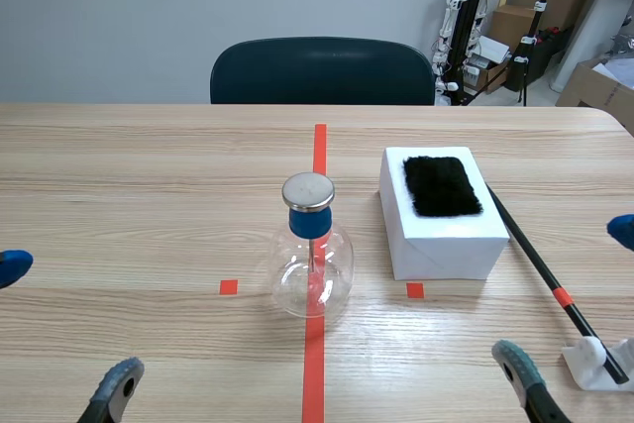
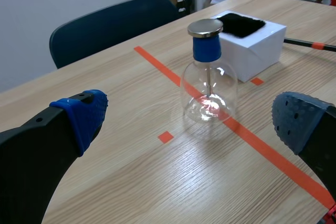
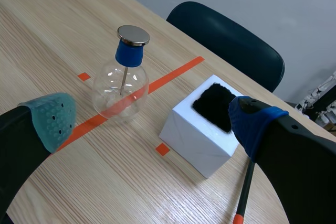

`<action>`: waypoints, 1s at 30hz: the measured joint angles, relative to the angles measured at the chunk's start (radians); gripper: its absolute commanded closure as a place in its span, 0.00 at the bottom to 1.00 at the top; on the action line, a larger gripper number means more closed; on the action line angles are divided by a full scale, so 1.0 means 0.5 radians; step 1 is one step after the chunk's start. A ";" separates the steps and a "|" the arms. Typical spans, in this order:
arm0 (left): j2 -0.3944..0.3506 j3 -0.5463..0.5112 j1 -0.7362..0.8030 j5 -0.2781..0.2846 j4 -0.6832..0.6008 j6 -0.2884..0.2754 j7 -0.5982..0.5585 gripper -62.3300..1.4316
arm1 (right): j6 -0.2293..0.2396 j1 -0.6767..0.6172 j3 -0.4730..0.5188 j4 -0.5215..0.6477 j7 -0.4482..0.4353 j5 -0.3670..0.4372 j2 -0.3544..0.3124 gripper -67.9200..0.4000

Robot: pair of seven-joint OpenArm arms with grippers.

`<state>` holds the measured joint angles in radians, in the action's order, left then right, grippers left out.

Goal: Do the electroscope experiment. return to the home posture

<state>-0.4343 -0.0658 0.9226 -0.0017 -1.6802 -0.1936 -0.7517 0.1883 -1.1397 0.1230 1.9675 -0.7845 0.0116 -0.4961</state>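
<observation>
The electroscope, a clear glass flask (image 1: 312, 272) with a blue stopper and a metal disc (image 1: 308, 190) on top, stands upright on the red centre tape line. To its right a white box (image 1: 443, 235) carries a black fur patch (image 1: 442, 185). A black rod (image 1: 540, 266) with an orange band lies right of the box, its near end on a small white stand (image 1: 592, 362). My left gripper (image 1: 64, 326) is raised above the table at the near left, open and holding nothing. My right gripper (image 1: 571, 297) is raised above the table at the near right, open and holding nothing, with the rod under it.
A dark chair (image 1: 322, 71) stands at the table's far edge. Cardboard boxes (image 1: 515, 22) and equipment stands crowd the room's back right. Bare wooden table (image 1: 129, 205) stretches left of the flask.
</observation>
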 measured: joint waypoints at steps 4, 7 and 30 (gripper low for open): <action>0.004 0.000 -0.001 0.004 -0.002 0.000 0.045 0.00 | 0.000 0.000 0.000 0.000 0.000 -0.001 0.000 0.13; 0.004 0.000 -0.002 0.004 -0.002 0.000 0.056 0.00 | 0.000 0.000 0.000 0.000 0.000 0.000 0.000 0.13; 0.003 0.000 -0.011 0.004 -0.002 0.000 0.075 0.00 | 0.000 0.000 0.000 0.000 0.000 -0.001 0.000 0.13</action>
<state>-0.4328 -0.0658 0.9169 0.0002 -1.6814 -0.1936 -0.7143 0.1883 -1.1397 0.1230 1.9675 -0.7845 0.0113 -0.4961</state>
